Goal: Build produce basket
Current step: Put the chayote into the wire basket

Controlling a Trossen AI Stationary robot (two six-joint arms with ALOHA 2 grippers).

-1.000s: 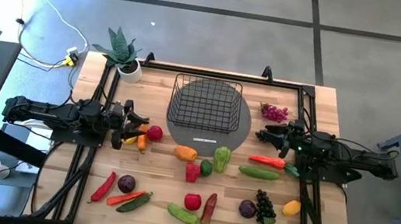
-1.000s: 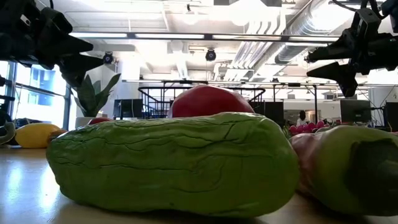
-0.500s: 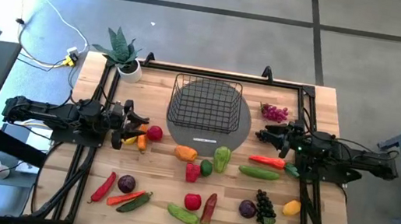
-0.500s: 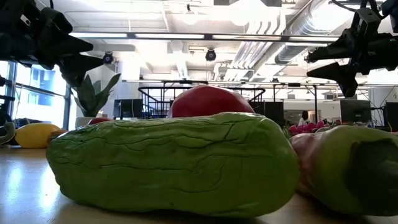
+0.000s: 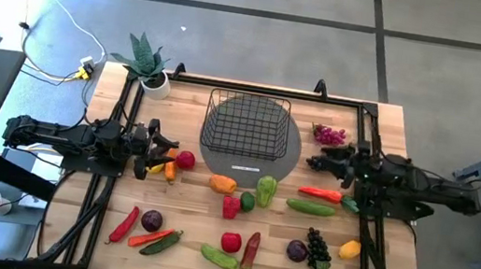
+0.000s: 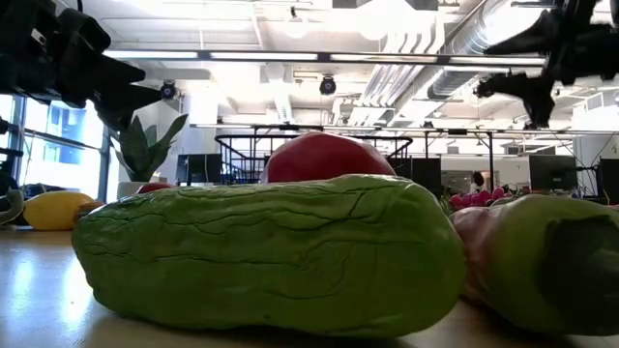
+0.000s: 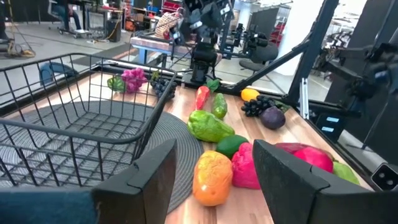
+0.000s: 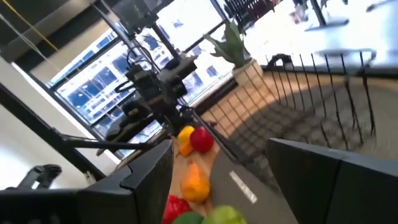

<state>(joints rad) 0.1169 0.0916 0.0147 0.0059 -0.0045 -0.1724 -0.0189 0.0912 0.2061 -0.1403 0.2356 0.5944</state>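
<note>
Hovering above the bench (image 5: pixel 384 117) on its own side, each end effector is empty with its fingers parted. The left end effector (image 5: pixel 166 148) hangs just beside a red tomato (image 5: pixel 185 159) and a small orange and yellow piece, left of the grey round mat (image 5: pixel 289 156). The right end effector (image 5: pixel 317 159) hangs right of the mat, close to the pink grapes (image 5: pixel 329 134) and above a red chilli (image 5: pixel 319 194) and a green cucumber (image 5: pixel 310 207).

The black wire basket (image 5: pixel 246 124) sits on the mat at the far middle of the bench, with nothing visible inside it. Its produce lies spread over the wood nearer the front: an orange pepper (image 5: pixel 222 185), a green pepper (image 5: pixel 266 190), a red pepper (image 5: pixel 230 207), a purple onion (image 5: pixel 152 220), dark grapes (image 5: pixel 317 248) and a lemon (image 5: pixel 351 249). A potted plant (image 5: pixel 146 65) stands at the far left corner. In the low view a wrinkled green vegetable (image 6: pixel 261 253) fills the foreground.
</note>
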